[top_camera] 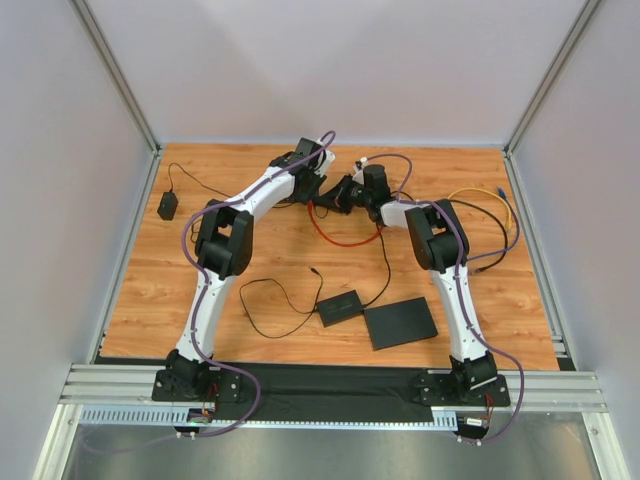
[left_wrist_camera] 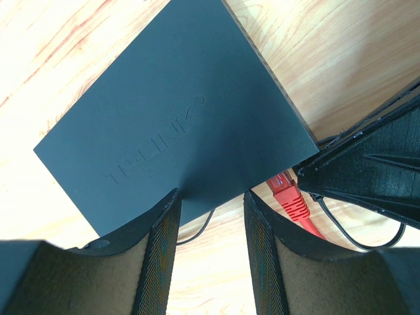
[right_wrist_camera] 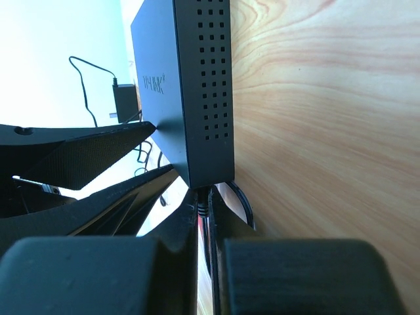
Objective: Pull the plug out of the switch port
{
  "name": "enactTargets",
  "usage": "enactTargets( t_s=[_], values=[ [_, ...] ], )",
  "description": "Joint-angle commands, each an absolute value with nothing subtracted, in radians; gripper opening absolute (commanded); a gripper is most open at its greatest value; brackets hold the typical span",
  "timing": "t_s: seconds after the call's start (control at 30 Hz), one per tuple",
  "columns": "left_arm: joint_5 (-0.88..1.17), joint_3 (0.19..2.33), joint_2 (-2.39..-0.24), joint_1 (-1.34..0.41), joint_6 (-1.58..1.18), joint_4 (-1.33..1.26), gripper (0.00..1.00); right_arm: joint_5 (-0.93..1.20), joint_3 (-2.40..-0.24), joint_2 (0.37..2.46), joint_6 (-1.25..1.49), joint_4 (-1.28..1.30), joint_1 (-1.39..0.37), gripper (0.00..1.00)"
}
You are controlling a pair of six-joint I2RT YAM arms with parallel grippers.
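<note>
A black TP-LINK switch (left_wrist_camera: 177, 111) lies flat on the wooden table; it also shows edge-on in the right wrist view (right_wrist_camera: 197, 79). A red plug (left_wrist_camera: 289, 197) sits in a port on its near edge, next to the corner. My left gripper (left_wrist_camera: 210, 197) is open, its fingers spread over that near edge. My right gripper (right_wrist_camera: 209, 197) is shut on a dark ridged plug (right_wrist_camera: 205, 209) that enters the switch at the corner, beside the red plug. In the top view both grippers, left (top_camera: 322, 190) and right (top_camera: 345, 193), meet at the far middle and hide the switch.
A red cable (top_camera: 345, 238) loops toward me from the grippers. A small black box (top_camera: 340, 306) and a flat black box (top_camera: 400, 322) lie nearer. A black adapter (top_camera: 168, 206) sits far left. Yellow and black cables (top_camera: 500, 210) lie at the right.
</note>
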State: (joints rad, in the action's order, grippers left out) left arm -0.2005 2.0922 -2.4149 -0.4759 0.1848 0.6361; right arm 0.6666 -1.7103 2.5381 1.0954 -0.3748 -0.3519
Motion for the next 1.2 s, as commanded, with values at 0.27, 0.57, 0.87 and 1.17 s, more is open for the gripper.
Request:
enactTargets(
  t_s=[0.27,0.57,0.87,1.17],
  values=[
    [-0.175,2.172,-2.473,-0.480,0.160,0.693,0.51,0.675,-1.704,2.534,1.083,-0.347,-0.364,0.00],
    [-0.164,2.187,-2.483,-0.480,0.153,0.704,0.50,0.661,-1.683,2.487,1.049,-0.272,-0.377,0.00],
    [-0.160,2.204,-2.494,-0.480,0.155,0.713,0.50,0.656,-1.525,2.425,1.046,-0.340,-0.379,0.00],
    [-0.149,2.200,-2.491,-0.480,0.152,0.713,0.50,0.649,-1.494,2.389,1.052,-0.420,-0.380,0.00]
  ],
)
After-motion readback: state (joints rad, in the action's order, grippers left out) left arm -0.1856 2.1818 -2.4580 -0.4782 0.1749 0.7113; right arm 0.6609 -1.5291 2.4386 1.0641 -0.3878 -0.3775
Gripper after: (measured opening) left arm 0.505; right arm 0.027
